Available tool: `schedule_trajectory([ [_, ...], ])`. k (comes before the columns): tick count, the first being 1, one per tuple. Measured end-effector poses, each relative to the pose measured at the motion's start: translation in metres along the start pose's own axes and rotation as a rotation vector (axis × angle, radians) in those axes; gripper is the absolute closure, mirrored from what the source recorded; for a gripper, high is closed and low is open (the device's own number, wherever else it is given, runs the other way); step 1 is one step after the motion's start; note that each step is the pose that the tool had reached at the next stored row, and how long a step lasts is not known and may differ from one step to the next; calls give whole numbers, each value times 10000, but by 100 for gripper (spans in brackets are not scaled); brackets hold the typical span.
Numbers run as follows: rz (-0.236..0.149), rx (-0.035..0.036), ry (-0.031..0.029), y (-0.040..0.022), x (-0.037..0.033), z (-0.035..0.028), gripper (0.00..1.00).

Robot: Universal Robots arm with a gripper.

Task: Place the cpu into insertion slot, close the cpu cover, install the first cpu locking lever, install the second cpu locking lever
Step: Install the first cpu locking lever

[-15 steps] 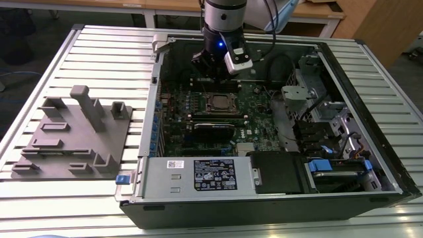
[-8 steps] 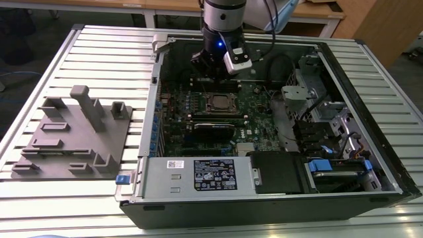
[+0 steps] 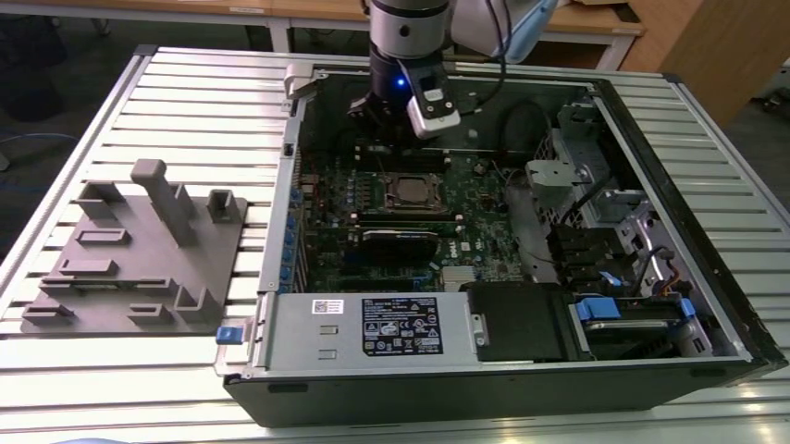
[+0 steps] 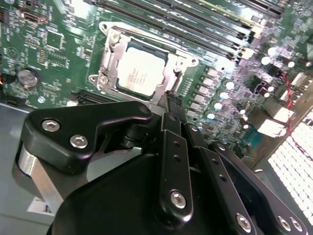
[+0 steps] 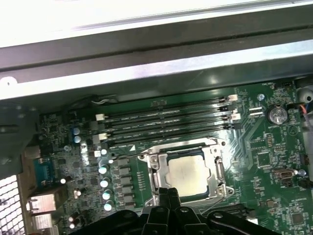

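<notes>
cpu point(image 4: 142, 73) seated in insertion slot point(image 4: 128, 46), mid-frame, second wrist view; cpu cover point(image 4: 110, 54) lowered to retain it; claw point(image 4: 172, 98) narrow, empty, just below, suited to pushing.

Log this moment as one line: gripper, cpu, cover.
gripper: shut, empty, tips by insertion slot edge | cpu: seated in insertion slot | cpu cover: down, framing cpu

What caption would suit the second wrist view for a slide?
Shut gripper at the edge of the lowered cpu cover, with the cpu seated beneath it.
</notes>
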State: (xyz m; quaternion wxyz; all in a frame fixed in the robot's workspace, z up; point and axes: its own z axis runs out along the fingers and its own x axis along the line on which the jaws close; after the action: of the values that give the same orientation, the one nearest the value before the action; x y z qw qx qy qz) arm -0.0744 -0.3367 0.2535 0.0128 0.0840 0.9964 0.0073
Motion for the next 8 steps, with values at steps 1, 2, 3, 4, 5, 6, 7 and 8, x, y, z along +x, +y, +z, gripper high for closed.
schedule_trajectory([
  [1, -1, -1, -6, -3, 17, 0, 89],
  [2, -1, -2, -12, -5, 33, -1, 89],
  [3, -1, -3, -16, -8, 48, -1, 89],
  [4, -2, -4, -21, -11, 63, -1, 89],
  [5, -2, -4, -29, -14, 79, -2, 89],
  [6, -1, -6, -36, -16, 94, -3, 89],
  [7, -1, -7, -42, -18, 107, -3, 89],
  [8, 0, -8, -47, -20, 117, -3, 89],
])
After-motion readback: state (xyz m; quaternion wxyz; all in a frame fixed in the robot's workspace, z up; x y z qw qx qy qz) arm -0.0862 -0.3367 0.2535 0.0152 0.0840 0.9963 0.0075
